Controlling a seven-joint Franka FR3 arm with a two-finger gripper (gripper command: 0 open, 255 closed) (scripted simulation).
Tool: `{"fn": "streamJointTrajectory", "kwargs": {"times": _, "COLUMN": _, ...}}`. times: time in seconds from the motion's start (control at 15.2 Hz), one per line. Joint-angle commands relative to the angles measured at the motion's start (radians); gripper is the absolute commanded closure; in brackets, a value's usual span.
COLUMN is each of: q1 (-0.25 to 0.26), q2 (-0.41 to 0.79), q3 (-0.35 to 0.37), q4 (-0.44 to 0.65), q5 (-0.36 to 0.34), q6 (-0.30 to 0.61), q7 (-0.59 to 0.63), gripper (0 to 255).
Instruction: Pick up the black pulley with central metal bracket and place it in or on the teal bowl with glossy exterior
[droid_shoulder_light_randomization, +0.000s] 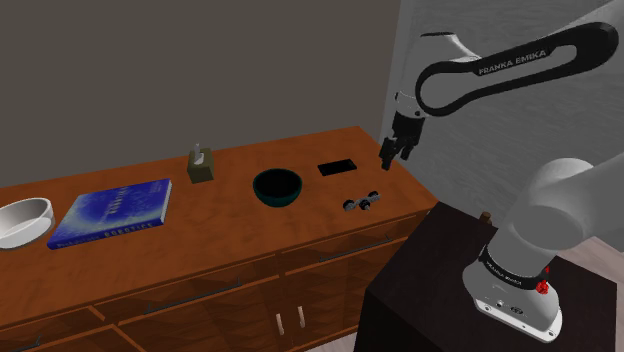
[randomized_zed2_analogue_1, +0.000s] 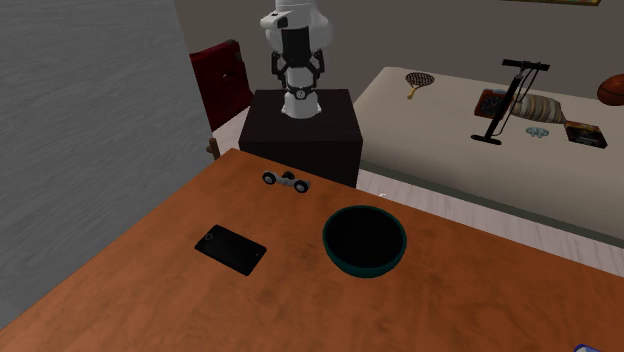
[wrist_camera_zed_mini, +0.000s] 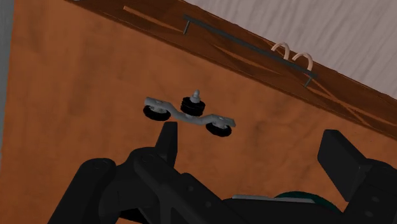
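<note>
White bowl (droid_shoulder_light_randomization: 22, 220): is sitting at the far end of the wooden sideboard (droid_shoulder_light_randomization: 230, 228); of all items, it is lying farthest from the gripper (droid_shoulder_light_randomization: 392, 160).
Blue book (droid_shoulder_light_randomization: 112, 212): is lying flat just beside the white bowl, on the gripper's side of it, well apart from the gripper.
Olive box (droid_shoulder_light_randomization: 201, 165): is standing upright toward the back edge, between the blue book and the teal bowl (droid_shoulder_light_randomization: 277, 201), well apart from the gripper.
Teal bowl (randomized_zed2_analogue_1: 365, 270): is sitting upright on the sideboard, interior showing dark; near the gripper, not beneath it.
Black flat plate (droid_shoulder_light_randomization: 337, 167): is lying flat on the top, closer to the gripper than the teal bowl, apart from both.
Pulley (droid_shoulder_light_randomization: 361, 201): black wheels on a grey metal bracket; it is lying on the sideboard top near the front edge, between the teal bowl and the gripper. In the wrist view the pulley (wrist_camera_zed_mini: 188, 113) is showing just ahead of the fingertips, nearer one finger than the other, touching neither.
Gripper (wrist_camera_zed_mini: 251, 137): is hanging in the air above the sideboard's end, pointing down; fingers (wrist_camera_zed_mini: 168, 137) are standing apart, clasping nothing.
Arm (droid_shoulder_light_randomization: 520, 60): is reaching over from the dark stand (droid_shoulder_light_randomization: 420, 300) to the gripper.
</note>
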Motion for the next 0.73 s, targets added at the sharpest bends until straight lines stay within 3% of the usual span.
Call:
{"fn": "streamJointTrajectory", "kwargs": {"times": 0.0, "q1": -0.006, "q2": 0.050, "q3": -0.008, "q4": -0.047, "q5": 0.006, "q6": 0.116, "q7": -0.009, "gripper": 0}}
{"fn": "streamJointTrajectory", "kwargs": {"times": 0.4, "q1": -0.003, "q2": 0.272, "q3": -0.041, "q4": -0.117, "q5": 0.048, "q6": 0.453, "q7": -0.049, "gripper": 0}}
{"fn": "streamJointTrajectory", "kwargs": {"times": 0.66, "q1": 0.043, "q2": 0.473, "q3": -0.090, "q4": -0.115, "q5": 0.137, "q6": 0.681, "q7": -0.125, "gripper": 0}}
